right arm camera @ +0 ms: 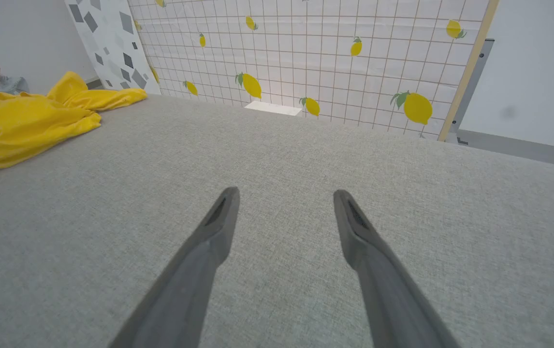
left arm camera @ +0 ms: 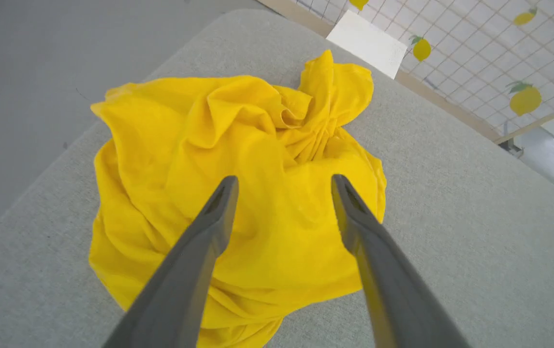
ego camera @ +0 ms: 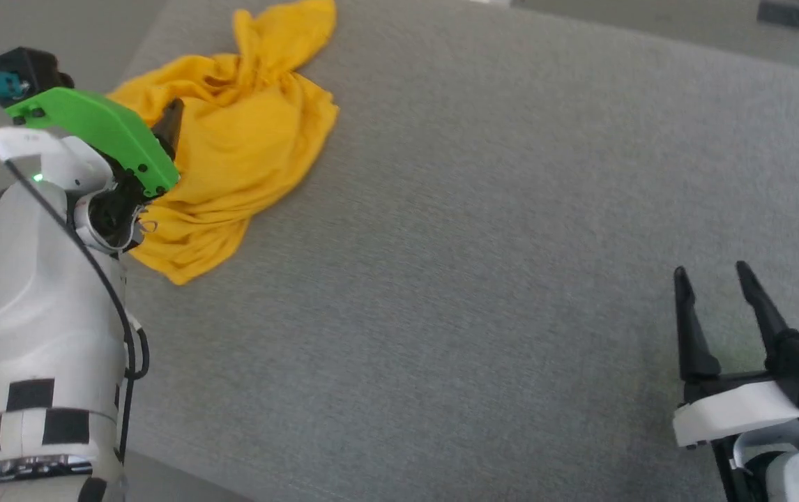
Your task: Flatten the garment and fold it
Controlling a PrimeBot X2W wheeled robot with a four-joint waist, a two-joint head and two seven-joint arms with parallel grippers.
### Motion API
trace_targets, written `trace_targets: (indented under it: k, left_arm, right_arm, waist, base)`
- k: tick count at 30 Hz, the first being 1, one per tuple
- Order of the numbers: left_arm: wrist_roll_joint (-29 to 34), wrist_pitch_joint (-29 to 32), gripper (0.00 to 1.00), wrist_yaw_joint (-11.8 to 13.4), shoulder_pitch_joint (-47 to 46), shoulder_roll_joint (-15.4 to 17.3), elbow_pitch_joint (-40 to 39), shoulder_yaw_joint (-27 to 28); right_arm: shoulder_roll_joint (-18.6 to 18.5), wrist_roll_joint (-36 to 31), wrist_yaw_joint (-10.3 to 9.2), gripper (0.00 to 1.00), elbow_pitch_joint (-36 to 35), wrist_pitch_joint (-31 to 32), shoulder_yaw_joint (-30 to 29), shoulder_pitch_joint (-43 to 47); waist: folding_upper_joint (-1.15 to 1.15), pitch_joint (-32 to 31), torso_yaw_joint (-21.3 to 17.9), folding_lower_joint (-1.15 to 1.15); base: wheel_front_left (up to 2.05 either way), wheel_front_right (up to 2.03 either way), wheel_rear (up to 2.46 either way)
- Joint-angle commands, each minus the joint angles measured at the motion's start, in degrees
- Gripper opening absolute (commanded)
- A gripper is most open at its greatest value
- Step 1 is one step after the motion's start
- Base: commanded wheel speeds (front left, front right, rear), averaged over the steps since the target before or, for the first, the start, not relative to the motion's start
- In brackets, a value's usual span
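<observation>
A grey padded table (ego camera: 511,279) stretches across the head view, bare over most of its width. The yellow T-shirt (ego camera: 246,146) lies in a crumpled heap near the far left corner, close to the left edge. The heap is longer than it is wide: its long axis runs from a loose flap nearest the robot, away and slightly to the right, to a twisted tail of cloth pointing at the far edge. No print shows on the folds facing up, and neither collar nor hem can be made out, so which end is which cannot be told. The robot's white left arm (ego camera: 44,293) reaches up the left side of the table. The left gripper (left arm camera: 284,183) hangs over the left edge of the heap, jaws spread wide with nothing between them. In the left wrist view both fingers (left arm camera: 209,232) frame the thickest bunch of cloth, though whether their tips touch the fabric is not clear. The right gripper (ego camera: 712,275) rests low on the opposite side, well apart from the T-shirt, its jaws likewise spread and empty over bare table; from there the cloth lies far off to the left. The left arm is plainly the nearer, and the first pinch to start spreading the T-shirt looks to be its to make, probably downward and at an edge rather than in the bunched centre.
</observation>
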Motion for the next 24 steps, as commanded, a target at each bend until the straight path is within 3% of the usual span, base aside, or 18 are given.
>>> trace_targets:
  k: [1, 5, 12, 17, 18, 24]
  left_arm:
    - [0.3, 1.7, 1.00, 0.6, -1.1, 0.1, 1.0, -0.6]
    - [1.9, 6.8, 1.00, 1.7, -2.5, -0.3, 4.3, -3.3]
    - [1.2, 14.4, 1.00, 3.3, -1.4, -4.5, 10.4, -5.7]
    - [0.2, 14.0, 1.00, 2.9, -0.2, -6.2, 11.3, -5.9]
    - [-0.2, 12.7, 0.00, 2.6, -0.1, -6.3, 11.0, -5.5]
    - [-1.8, 1.6, 0.00, 1.9, -1.4, -5.5, 8.3, -2.5]
  right_arm:
    - [0.0, -0.5, -0.09, 1.00, -0.8, 0.2, -0.3, -0.8]
    - [0.0, -0.5, -0.09, 1.00, -2.4, 0.4, -1.1, -1.0]
    - [0.0, -0.6, -0.09, 1.00, -3.5, 0.6, -1.4, -1.7]
    - [0.0, -1.0, -0.09, 1.00, -3.8, 0.9, -1.0, -2.1]
    - [0.0, -1.0, -0.09, 1.00, -3.9, 1.0, -0.8, -2.2]
    - [0.0, -0.9, -0.09, 1.00, -3.0, 1.1, -0.3, -2.0]
  waist:
    - [0.00, 8.4, -6.8, -0.01]
    - [0.00, 10.7, -7.6, -0.01]
    - [0.00, 11.9, -7.0, -0.01]
    - [0.00, 11.7, -6.0, -0.01]
    - [0.00, 11.5, -5.8, -0.01]
    - [0.00, 9.0, -4.1, -0.01]
  base:
    - [0.00, 0.00, 0.00]
    - [0.00, 0.00, 0.00]
    - [0.00, 0.00, 0.00]
    - [0.00, 0.00, 0.00]
    - [0.00, 0.00, 0.00]
    - [0.00, 0.00, 0.00]
